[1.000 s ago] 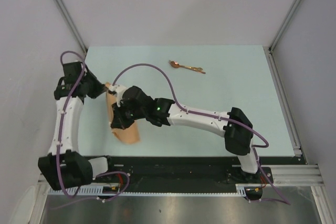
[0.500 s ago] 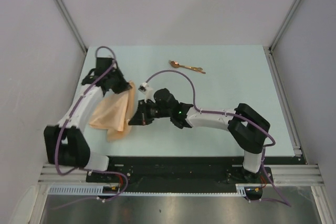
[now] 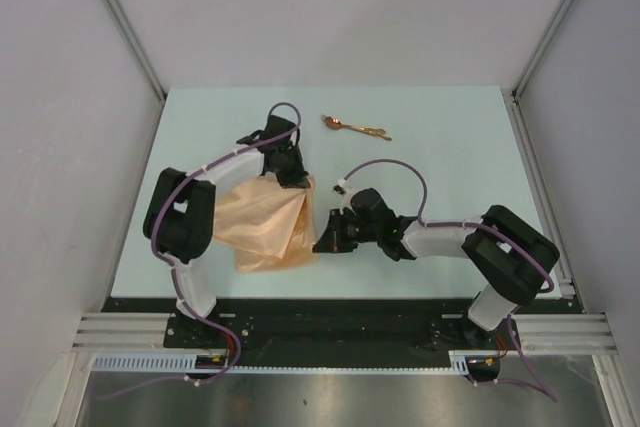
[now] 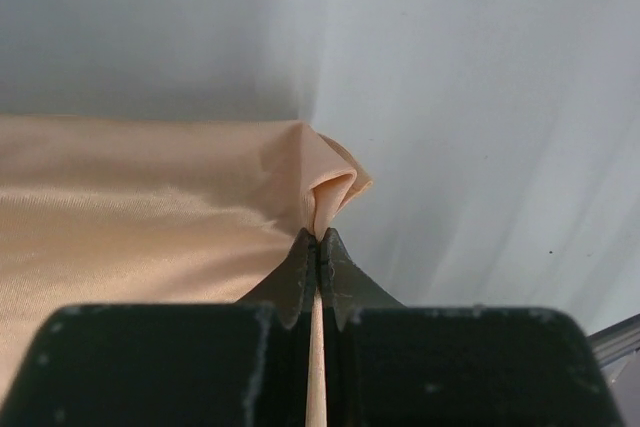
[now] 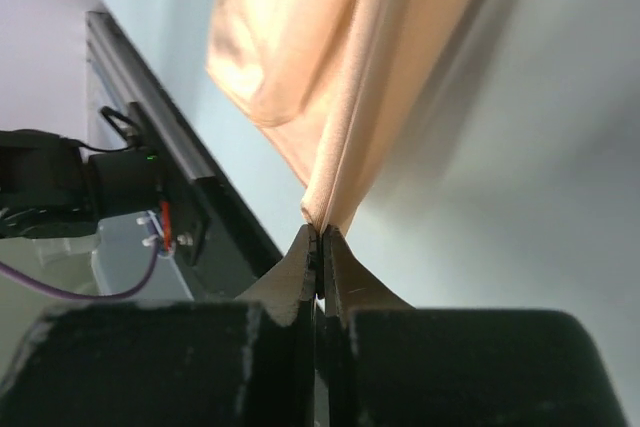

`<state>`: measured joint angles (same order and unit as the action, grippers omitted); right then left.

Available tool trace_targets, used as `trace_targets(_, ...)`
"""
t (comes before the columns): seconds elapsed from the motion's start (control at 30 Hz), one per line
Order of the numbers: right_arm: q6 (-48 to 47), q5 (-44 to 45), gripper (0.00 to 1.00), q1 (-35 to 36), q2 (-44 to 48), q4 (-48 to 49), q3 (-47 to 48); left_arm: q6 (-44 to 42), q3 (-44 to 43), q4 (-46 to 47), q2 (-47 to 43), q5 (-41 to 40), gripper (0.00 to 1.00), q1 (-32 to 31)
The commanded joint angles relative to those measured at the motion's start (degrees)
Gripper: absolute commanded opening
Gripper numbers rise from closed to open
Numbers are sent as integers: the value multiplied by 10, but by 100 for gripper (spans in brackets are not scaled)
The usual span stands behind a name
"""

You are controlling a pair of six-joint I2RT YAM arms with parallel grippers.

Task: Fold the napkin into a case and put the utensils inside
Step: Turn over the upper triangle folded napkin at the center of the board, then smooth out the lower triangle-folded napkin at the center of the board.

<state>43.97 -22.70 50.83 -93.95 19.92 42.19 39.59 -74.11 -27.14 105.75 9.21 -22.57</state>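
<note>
The peach-orange napkin [image 3: 265, 222] hangs stretched between my two grippers over the left half of the table. My left gripper [image 3: 298, 180] is shut on its far corner, and the cloth bunches just past the fingertips [image 4: 318, 239], with the napkin [image 4: 150, 217] spreading to the left. My right gripper [image 3: 322, 244] is shut on the near right corner; the napkin [image 5: 340, 67] rises from its tips [image 5: 319, 234]. The copper-gold utensils [image 3: 355, 127] lie at the back of the table, apart from both grippers.
The pale table [image 3: 450, 167] has a metal rail [image 3: 540, 187] on its right side and a black strip [image 3: 330, 312] along its near edge. Grey walls stand on three sides.
Both grippers have carried the napkin to the right and spread it wider. The left arm has swung from the far left towards the table's middle; the right gripper has moved to the right.
</note>
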Motion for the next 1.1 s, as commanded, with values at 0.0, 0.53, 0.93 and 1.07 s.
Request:
trace_targets(0.0, -15, -82, 0, -5, 24, -35, -58, 6, -71, 139, 39, -35, 0, -7)
trace_targets(0.53, -37, -38, 44, -73, 117, -116, -142, -89, -116, 38, -17, -24, 72, -44)
trace_targets(0.93, -111, -38, 70, -241, 139, -234, -45, -124, 150, 0, -235, -113, 54, -144)
trace_targets(1.07, -114, -86, 57, -252, 53, -205, 46, -94, 193, -17, -232, -183, 62, -216)
